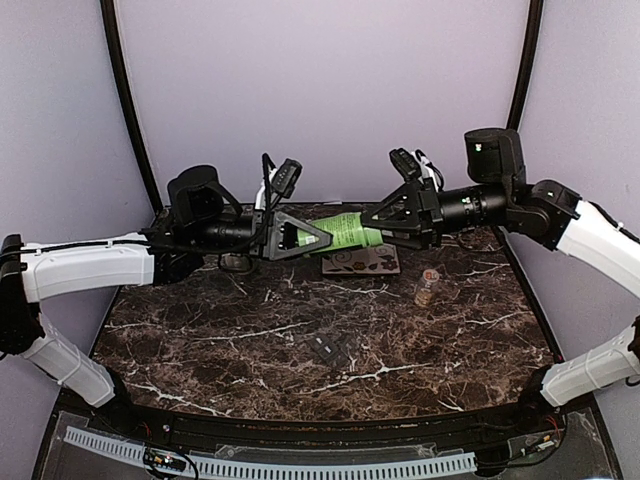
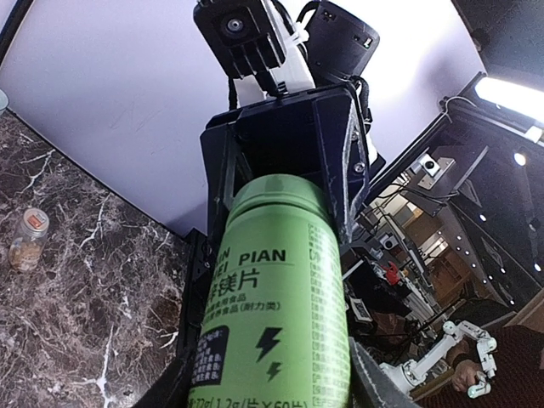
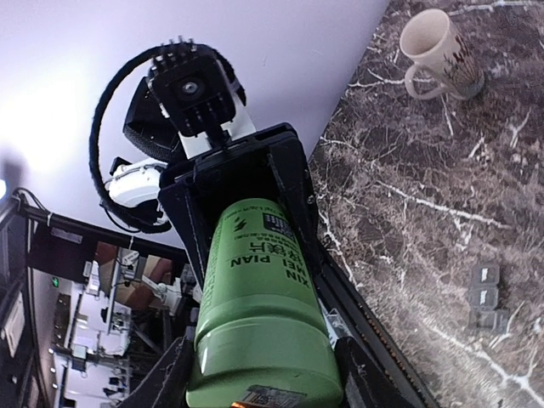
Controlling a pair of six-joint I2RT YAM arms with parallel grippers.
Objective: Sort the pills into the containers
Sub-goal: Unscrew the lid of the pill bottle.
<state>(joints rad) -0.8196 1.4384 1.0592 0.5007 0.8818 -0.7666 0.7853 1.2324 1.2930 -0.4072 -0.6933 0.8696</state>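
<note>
A green pill bottle (image 1: 345,232) hangs level above the back of the table, held between both arms. My left gripper (image 1: 315,237) is shut on its body (image 2: 276,280). My right gripper (image 1: 375,228) has its fingers (image 3: 364,378) pressed on either side of the cap end (image 3: 259,357). The containers (image 1: 325,347), a small dark grey strip of three joined compartments, lie on the marble nearer the front, also in the right wrist view (image 3: 484,297). No single pills can be made out. A small clear jar (image 1: 428,288) with tan-brown contents stands at the right.
A brown mat (image 1: 362,262) lies under the bottle at the back. A cream mug (image 3: 438,51) stands on the marble table (image 1: 250,340). The small jar (image 2: 25,240) also shows in the left wrist view.
</note>
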